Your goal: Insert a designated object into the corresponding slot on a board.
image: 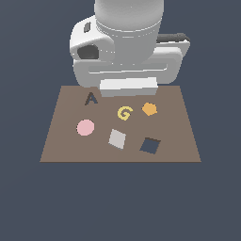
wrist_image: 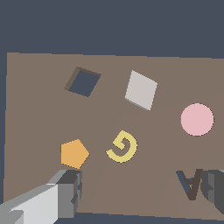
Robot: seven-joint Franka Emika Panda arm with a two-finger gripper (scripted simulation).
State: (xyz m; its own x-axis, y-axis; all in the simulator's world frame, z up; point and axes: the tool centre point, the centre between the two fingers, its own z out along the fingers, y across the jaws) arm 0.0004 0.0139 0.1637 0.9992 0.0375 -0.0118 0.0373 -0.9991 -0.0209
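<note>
The light grey square tile (image: 116,139) lies flat on the brown board (image: 61,150), turned like a diamond; the wrist view shows it too (wrist_image: 141,89). The dark navy square slot (image: 150,145) is beside it, toward the exterior view's right, and is empty (wrist_image: 82,82). My gripper (wrist_image: 142,192) hangs above the board's far edge, near the dark A, apart from the tile. It is open and empty, with one finger (wrist_image: 68,192) by the orange pentagon and the other at the A. In the exterior view the white hand (image: 128,87) hides the fingers.
On the board (wrist_image: 35,113) are a dark letter A (image: 91,99), a yellow G (image: 124,113), an orange pentagon (image: 149,109) and a pink disc (image: 85,127). The arm's white body (image: 127,42) stands behind the board.
</note>
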